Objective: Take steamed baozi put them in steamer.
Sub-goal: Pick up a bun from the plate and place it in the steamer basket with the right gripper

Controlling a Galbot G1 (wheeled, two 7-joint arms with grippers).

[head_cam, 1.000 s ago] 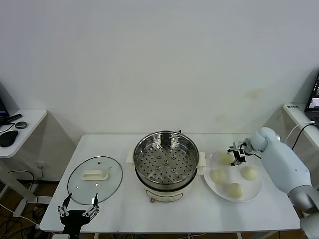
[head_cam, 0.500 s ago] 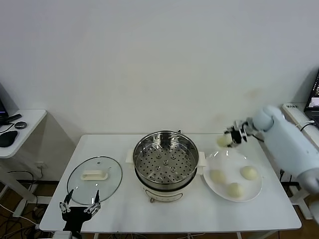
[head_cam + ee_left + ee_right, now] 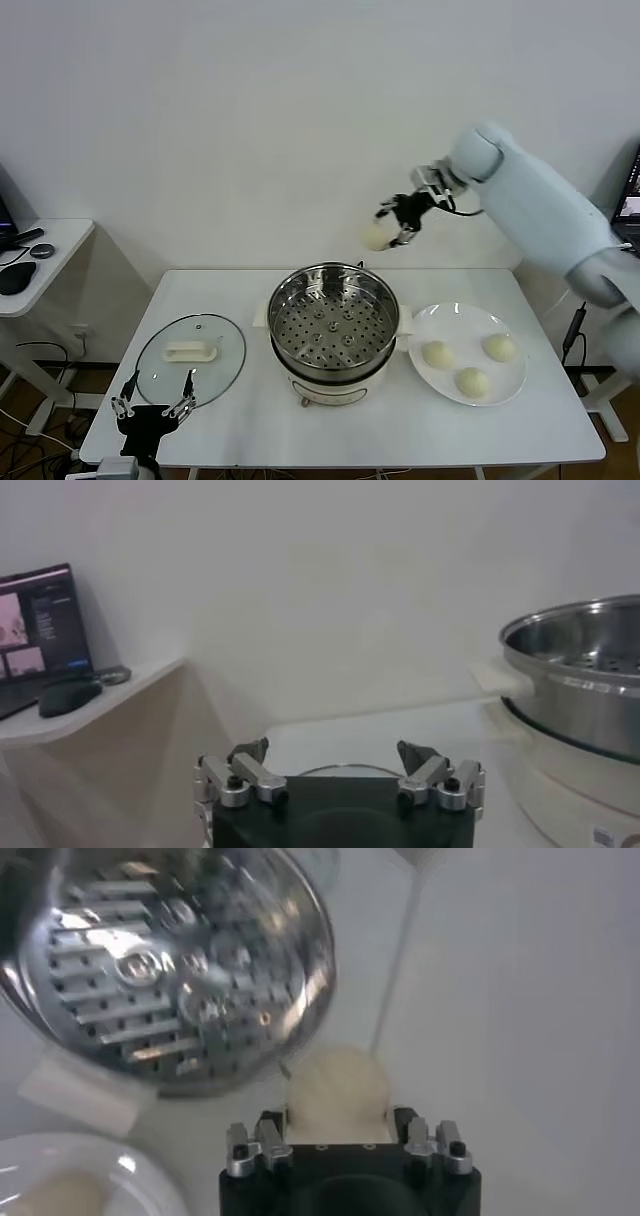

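The right gripper [image 3: 392, 226] hangs in the air above and behind the far right rim of the steamer [image 3: 332, 330], clenched on one steamed baozi [image 3: 377, 236]. In the right wrist view the same bun [image 3: 335, 1088] sits pinched between the fingers, with the perforated tray of the steamer [image 3: 170, 958] below and ahead of it. Three more baozi [image 3: 437, 354] lie on the white plate [image 3: 505, 385], well below the right gripper and off to its right. The left gripper [image 3: 150, 412] waits low at the near edge of the worktop [image 3: 250, 420], its fingers [image 3: 236, 777] spread wide with nothing between them. The glass lid [image 3: 190, 360] lies flat just beyond it.
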